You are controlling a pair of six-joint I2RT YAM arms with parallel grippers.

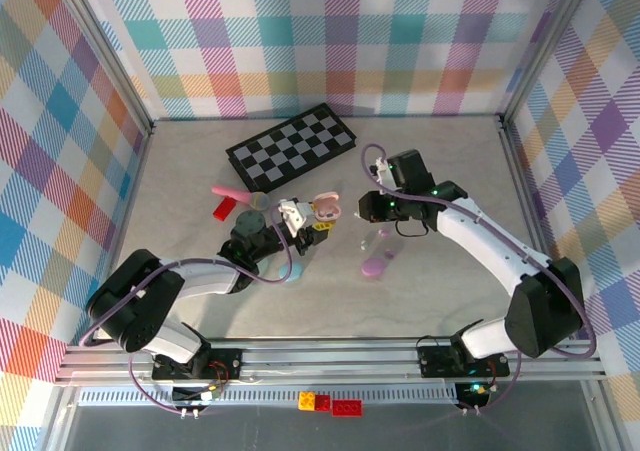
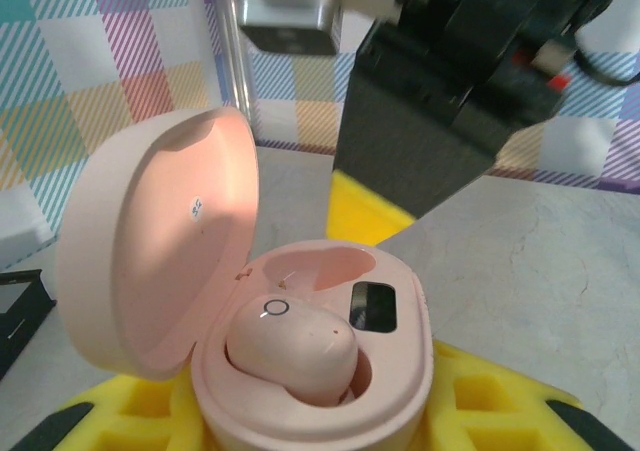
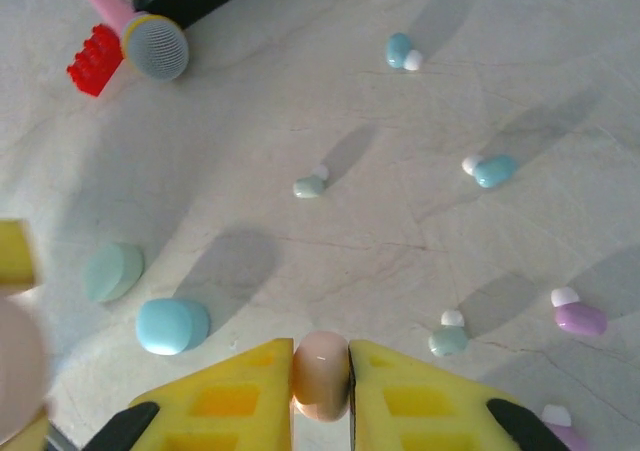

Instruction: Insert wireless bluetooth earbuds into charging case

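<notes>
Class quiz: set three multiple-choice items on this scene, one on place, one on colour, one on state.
1. The toy microphone is: A beside the red brick; B on a plate; C on a shelf.
2. The earbud in the right gripper is: A blue; B pink; C purple.
3. The lid of the pink charging case is: A shut; B open; C missing.
Answers: A, the brick sits by its handle; B, pale pink between the yellow fingers; B, it stands tilted back.

Ring sign on pink earbud [image 2: 290, 349], tiny print inside case lid [image 2: 150, 251] — illegible
</notes>
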